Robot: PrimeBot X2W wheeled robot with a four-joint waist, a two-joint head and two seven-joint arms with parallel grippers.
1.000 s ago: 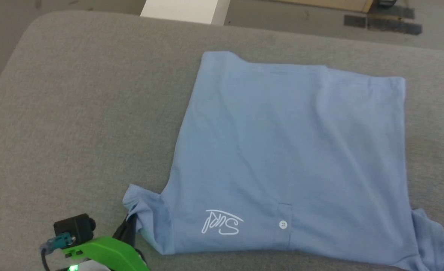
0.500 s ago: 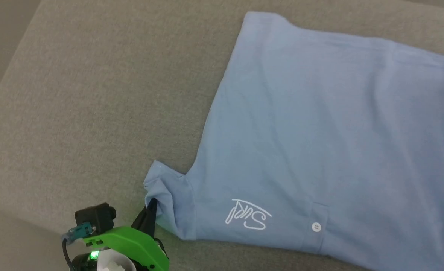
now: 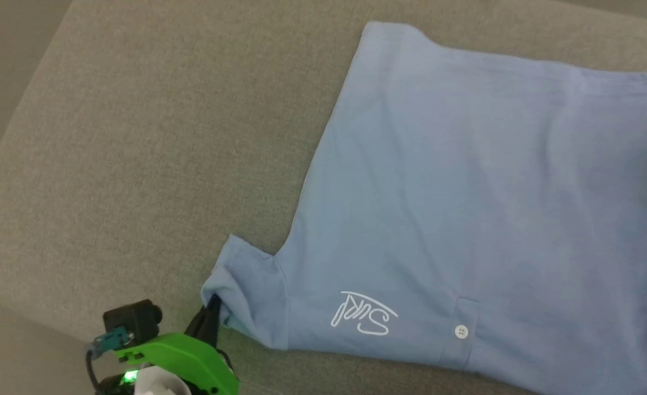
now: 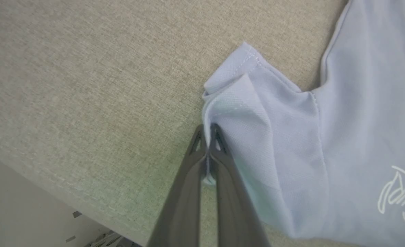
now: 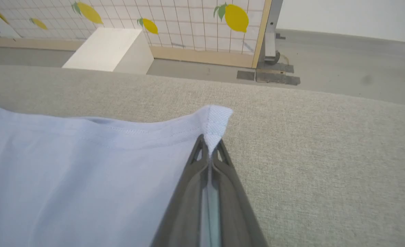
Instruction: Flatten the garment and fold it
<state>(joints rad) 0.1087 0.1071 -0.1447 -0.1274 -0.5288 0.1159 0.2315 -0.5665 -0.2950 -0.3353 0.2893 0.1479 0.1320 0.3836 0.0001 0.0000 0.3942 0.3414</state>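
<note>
Garment [image 3: 466,192] spread on grey upholstered cushion [image 3: 137,164], chest side up. In the head view it runs from centre out past 3 o'clock, with the white print [image 3: 363,314] and one button [image 3: 460,331] near 5 o'clock. Body panel mostly flat, with faint long creases. Short sleeve [image 3: 252,296] sits at 7 o'clock, bunched and folded on itself.

Left gripper [image 4: 207,133]: fingers closed on the sleeve's outer edge, cloth pinched between the tips. In the left wrist view the sleeve lies from 12 to 3 o'clock of the tips, hem stitching curled over, likely more than one layer in the bite.

Right gripper [image 5: 209,145]: fingers closed on a hem corner [image 5: 218,120], a small peak of fabric poking up past the tips toward 12 o'clock. The shirt fills that view from 7 to 10 o'clock. Bare cushion lies from 1 to 5 o'clock, floor and a lemon-patterned tiled wall [image 5: 188,20] beyond.

Judgement: both pinches look set and the flattening pull is the step in hand.
- Draw the two holds apart together, low over the cushion, so the panel slides rather than balloons.
- Corner bite is shallow and knit is stretchy, so ease tension on slowly; a jerk could slip it.
- Sleeve is doubled; pull outward toward 8 o'clock in the head view to unroll it rather than drag the fold along.
- Stop once the creases go; overstretching will skew the side seams for the fold.
</note>
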